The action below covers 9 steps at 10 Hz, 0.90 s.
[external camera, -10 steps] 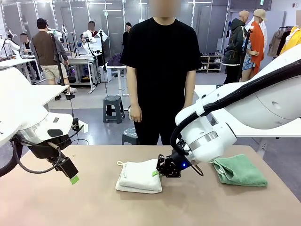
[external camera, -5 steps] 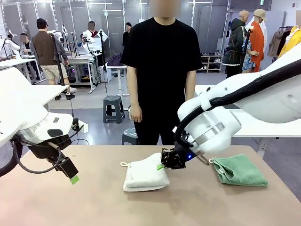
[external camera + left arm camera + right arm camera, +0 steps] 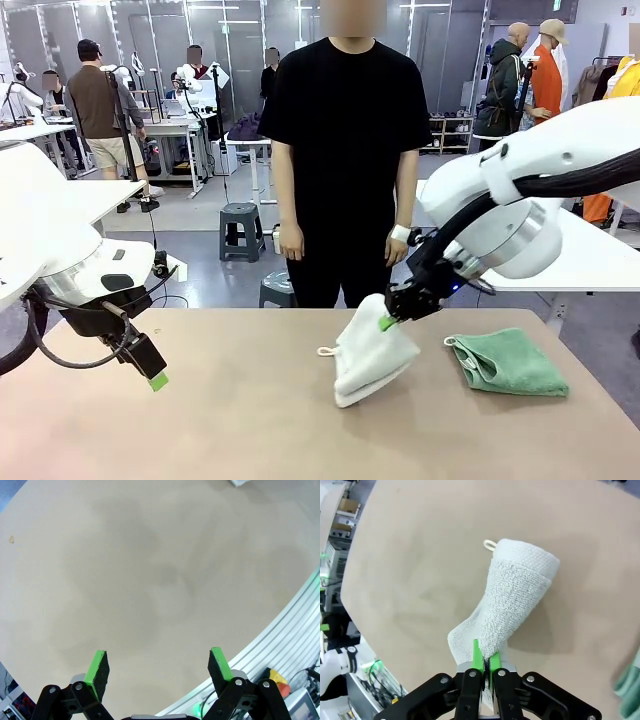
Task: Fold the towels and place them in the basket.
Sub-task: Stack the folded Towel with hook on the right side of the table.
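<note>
- The left pincer [image 3: 152, 372] is hovering above the near-left part of the tabletop [image 3: 200, 420], angled down toward it, with its fingers standing wide apart and nothing between them.
- In the left wrist view the left pincer's two green pads [image 3: 97, 666] are pointing at bare tan tabletop, and a ribbed metal edge is running along the picture's lower right.
- The cream towel [image 3: 370, 352], folded, is hanging tilted near the middle of the tabletop: its upper corner is being lifted while its lower edge is sitting at or just above the surface. A small loop [image 3: 325, 351] is sticking out on its left side.
- The right pincer [image 3: 386, 321] is reaching in from the right, its fingers pinched together on the top corner of the cream towel; the right wrist view is showing the cloth squeezed between the green pads [image 3: 478, 656], with the folded bundle drooping away from them.
- A person in a black shirt is standing at the far side of the tabletop, arms down.
- The green towel [image 3: 508, 361], folded, is lying flat on the right part of the tabletop, apart from the cream towel.
</note>
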Available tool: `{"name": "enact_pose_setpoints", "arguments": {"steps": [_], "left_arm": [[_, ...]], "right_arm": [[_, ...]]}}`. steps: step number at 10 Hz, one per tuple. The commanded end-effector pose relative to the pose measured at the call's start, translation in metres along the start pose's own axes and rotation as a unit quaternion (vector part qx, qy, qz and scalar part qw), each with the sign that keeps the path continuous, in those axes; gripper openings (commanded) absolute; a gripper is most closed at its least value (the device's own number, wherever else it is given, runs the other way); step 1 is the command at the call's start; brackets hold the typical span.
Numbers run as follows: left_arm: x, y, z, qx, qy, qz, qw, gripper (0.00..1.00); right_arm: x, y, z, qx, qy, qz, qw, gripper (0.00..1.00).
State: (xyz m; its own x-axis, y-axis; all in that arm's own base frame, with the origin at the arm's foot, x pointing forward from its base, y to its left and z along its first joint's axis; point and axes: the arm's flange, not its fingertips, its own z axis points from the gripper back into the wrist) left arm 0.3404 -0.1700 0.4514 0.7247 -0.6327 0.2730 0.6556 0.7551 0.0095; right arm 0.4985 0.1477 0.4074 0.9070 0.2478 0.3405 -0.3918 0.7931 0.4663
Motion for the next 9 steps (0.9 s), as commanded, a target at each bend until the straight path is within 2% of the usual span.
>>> {"name": "enact_pose_setpoints", "arguments": {"steps": [1, 4, 6, 9], "left_arm": [[0.001, -0.001, -0.001, 0.006, 0.0, 0.0, 1.0, 1.0], [0.001, -0.001, -0.001, 0.006, 0.0, 0.0, 1.0, 1.0], [0.001, -0.001, -0.001, 0.006, 0.0, 0.0, 1.0, 1.0], [0.001, -0.001, -0.001, 0.006, 0.0, 0.0, 1.0, 1.0]], "right_arm": [[0.002, -0.005, 0.033, -0.011, 0.003, 0.027, 1.0, 0.05], [0.004, -0.019, 0.082, -0.022, 0.024, 0.062, 0.998, 0.05], [0.003, -0.048, 0.108, -0.032, 0.017, 0.072, 0.997, 0.05], [-0.006, -0.094, 0.145, -0.009, 0.005, 0.088, 0.996, 0.05]]}}
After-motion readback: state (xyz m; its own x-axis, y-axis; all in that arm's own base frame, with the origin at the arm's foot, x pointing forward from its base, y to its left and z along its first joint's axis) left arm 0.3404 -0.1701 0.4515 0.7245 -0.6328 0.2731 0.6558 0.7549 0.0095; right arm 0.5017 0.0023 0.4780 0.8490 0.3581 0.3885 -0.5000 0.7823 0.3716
